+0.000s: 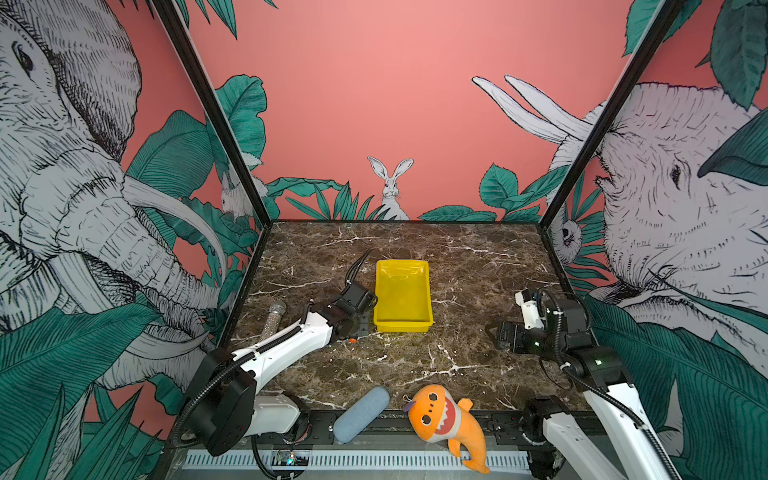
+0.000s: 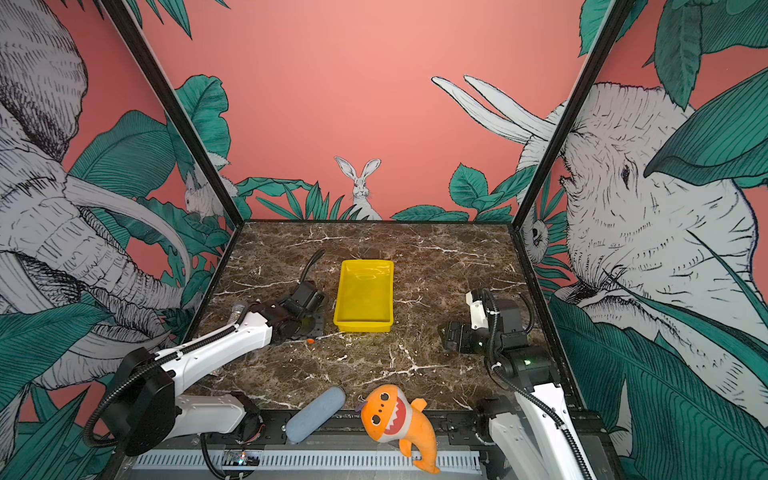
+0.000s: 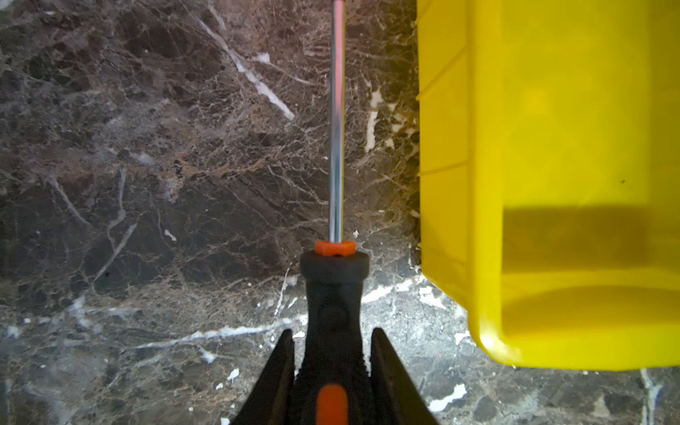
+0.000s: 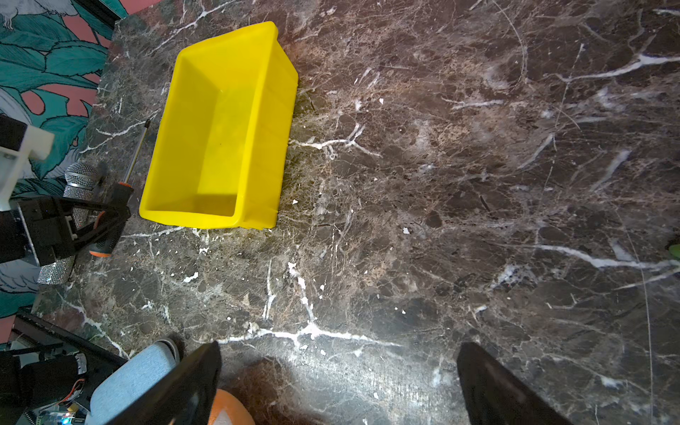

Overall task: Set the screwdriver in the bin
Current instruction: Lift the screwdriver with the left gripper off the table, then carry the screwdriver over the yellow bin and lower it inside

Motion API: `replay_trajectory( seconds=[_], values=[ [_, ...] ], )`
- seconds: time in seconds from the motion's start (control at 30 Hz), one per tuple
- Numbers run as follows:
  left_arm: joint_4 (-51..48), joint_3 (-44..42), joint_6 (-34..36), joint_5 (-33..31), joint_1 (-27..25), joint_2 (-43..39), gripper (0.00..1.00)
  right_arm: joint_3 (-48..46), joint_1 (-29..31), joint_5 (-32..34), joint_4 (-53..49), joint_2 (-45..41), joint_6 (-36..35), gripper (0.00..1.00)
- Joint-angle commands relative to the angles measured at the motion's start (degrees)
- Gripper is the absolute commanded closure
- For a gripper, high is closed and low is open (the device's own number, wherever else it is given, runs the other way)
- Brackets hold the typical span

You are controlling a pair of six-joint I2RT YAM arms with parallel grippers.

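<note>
The screwdriver (image 3: 333, 290) has a black handle with orange accents and a thin metal shaft (image 3: 337, 110). My left gripper (image 3: 333, 333) is shut on the handle, one finger on each side. The tool is low over the marble, just outside the bin's long wall and parallel to it. In both top views only its orange butt (image 1: 352, 340) (image 2: 310, 340) shows below the left gripper (image 1: 360, 325). The right wrist view shows the screwdriver (image 4: 118, 195) beside the yellow bin (image 4: 173, 217). The bin (image 1: 402, 262) (image 2: 365, 262) (image 3: 441, 147) holds nothing. My right gripper (image 4: 340, 347) (image 1: 505, 336) is open over bare marble, right of the bin.
A glittery silver microphone (image 1: 274, 318) (image 4: 79, 176) lies left of the left arm. A blue-grey oblong case (image 1: 360, 413) and an orange shark plush (image 1: 444, 419) rest at the table's front edge. Printed walls close three sides.
</note>
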Motion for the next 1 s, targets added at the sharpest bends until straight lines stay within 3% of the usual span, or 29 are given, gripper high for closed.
replay_trajectory(
  seconds=[0.0, 0.23, 0.57, 0.97],
  values=[
    [-3.4, 3.8, 1.5, -2.1, 0.4, -3.0, 1.00, -0.7, 0.3, 0.4, 0.5, -0.4, -0.7, 0.00],
    [-5.7, 13.5, 5.5, 0.7, 0.3, -1.0, 1.00, -0.8, 0.3, 0.4, 0.8, -0.4, -0.7, 0.00],
    [-0.3, 27.4, 11.5, 11.1, -3.6, 13.9, 1.00, -0.8, 0.3, 0.6, 0.5, -0.5, -0.4, 0.00],
    [4.4, 28.4, 16.3, 13.9, -4.3, 24.2, 1.00, -1.4, 0.3, 1.6, 1.3, -0.8, -0.3, 0.00]
  ],
)
